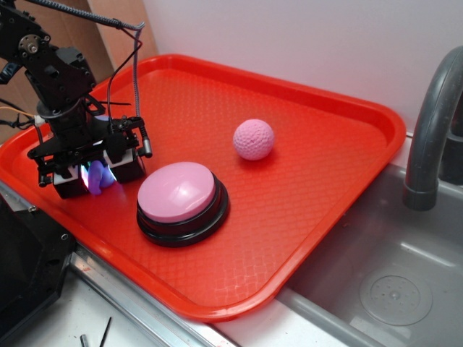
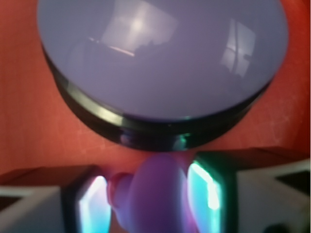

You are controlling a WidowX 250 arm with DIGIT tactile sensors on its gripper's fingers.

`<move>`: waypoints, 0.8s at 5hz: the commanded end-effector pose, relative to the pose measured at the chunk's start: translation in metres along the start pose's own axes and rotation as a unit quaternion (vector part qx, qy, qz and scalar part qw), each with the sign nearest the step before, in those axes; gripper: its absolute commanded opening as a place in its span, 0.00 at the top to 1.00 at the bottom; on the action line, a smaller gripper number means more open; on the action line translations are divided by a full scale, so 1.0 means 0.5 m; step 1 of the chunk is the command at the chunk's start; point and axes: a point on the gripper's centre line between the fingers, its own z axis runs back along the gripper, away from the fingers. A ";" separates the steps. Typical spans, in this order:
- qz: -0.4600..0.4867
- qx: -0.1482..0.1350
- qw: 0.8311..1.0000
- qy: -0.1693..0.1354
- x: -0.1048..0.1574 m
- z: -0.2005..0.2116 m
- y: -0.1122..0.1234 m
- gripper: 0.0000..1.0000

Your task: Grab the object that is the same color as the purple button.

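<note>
The black two-fingered gripper (image 1: 98, 173) is clamped on the small purple lumpy plastic piece (image 1: 100, 176), low over the near-left part of the red plastic tray (image 1: 318, 188). The wrist view shows the grip closely: the purple piece (image 2: 160, 196) sits between the two glowing pads (image 2: 204, 187), pressed against the right one, with a smaller rounded lobe bulging toward the left one. Just beyond it, that view is filled by the periwinkle dome button on a black base (image 2: 160, 58), which the exterior view hides almost wholly behind the arm. Only the exterior view shows the rest: a pink dome button on a black base (image 1: 181, 199) just right of the gripper, a pink dimpled ball (image 1: 254, 139) farther back, and a grey sink (image 1: 391, 289) with a grey faucet (image 1: 430, 130) beside the tray.
</note>
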 end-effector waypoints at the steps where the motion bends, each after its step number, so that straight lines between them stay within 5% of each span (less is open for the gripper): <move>1: -0.084 -0.020 0.996 0.003 0.001 0.117 -0.063 1.00; 2: -0.120 -0.028 0.992 0.032 0.012 0.183 -0.110 1.00; 4: -0.273 -0.034 0.958 0.081 0.060 0.304 -0.182 1.00</move>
